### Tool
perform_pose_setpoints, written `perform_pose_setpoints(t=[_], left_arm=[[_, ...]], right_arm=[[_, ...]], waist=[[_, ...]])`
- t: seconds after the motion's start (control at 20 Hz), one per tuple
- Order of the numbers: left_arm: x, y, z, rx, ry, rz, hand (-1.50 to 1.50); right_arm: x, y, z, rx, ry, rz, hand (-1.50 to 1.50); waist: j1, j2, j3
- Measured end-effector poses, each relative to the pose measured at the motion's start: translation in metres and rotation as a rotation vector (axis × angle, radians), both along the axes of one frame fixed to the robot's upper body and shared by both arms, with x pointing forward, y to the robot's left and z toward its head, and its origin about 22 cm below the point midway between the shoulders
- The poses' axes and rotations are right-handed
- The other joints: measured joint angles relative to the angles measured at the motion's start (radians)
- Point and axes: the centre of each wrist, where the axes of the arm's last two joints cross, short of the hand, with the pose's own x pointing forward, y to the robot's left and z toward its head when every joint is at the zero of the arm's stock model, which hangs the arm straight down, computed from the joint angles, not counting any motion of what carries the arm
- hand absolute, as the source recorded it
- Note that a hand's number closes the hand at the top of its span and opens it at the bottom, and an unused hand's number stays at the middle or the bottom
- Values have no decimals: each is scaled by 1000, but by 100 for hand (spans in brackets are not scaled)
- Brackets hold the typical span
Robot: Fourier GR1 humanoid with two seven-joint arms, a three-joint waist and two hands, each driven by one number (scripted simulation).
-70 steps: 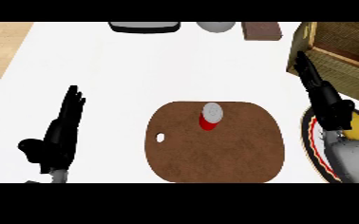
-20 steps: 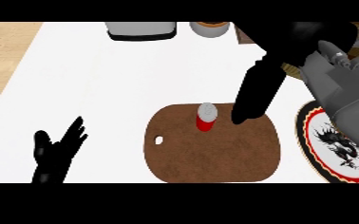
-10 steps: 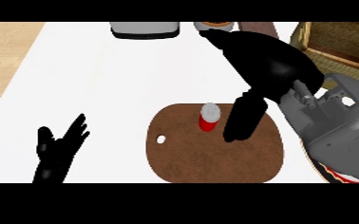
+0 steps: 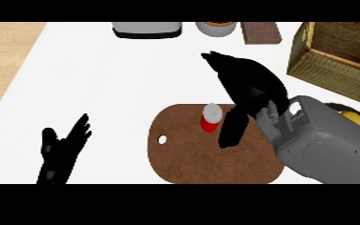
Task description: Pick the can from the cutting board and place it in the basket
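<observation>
My right hand has swung in from the counter's far right and now hangs over the oval brown wooden cutting board, fingers straight and pointing to the upper left, past the can, with the thumb just right of the small red can with a silver top, which stands upright on the board's upper part. Nothing is gripped yet; closing comes next. The woven wicker basket waits at upper right. My left hand rests open at lower left.

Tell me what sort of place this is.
Most likely a kitchen counter: a white worktop holds a brown cutting board with a red can standing on it, a wicker basket at the right, and containers along the back edge.
</observation>
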Motion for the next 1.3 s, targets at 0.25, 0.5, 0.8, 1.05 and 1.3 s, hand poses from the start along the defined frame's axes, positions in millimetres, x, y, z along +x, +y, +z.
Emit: perform_pose_setpoints(t=[0.25, 0.5, 0.8, 1.05, 1.3], left_arm=[[0, 1, 3, 3, 3, 1, 0], [3, 0, 5, -1, 18, -1, 0], [2, -5, 1, -1, 2, -6, 0], [1, -1, 2, -2, -3, -11, 0], [1, 4, 2, -8, -1, -8, 0]], right_arm=[[-6, 1, -23, -1, 14, -16, -150], [-6, 0, -40, 0, 9, -33, -150], [1, -3, -67, -27, 6, -75, -150], [1, 6, -84, -19, -1, -91, -150], [4, 10, -95, -31, 7, -93, -150]], waist=[[0, 1, -2], [3, 2, -2], [5, 2, 0], [6, 3, 0], [6, 3, -1]])
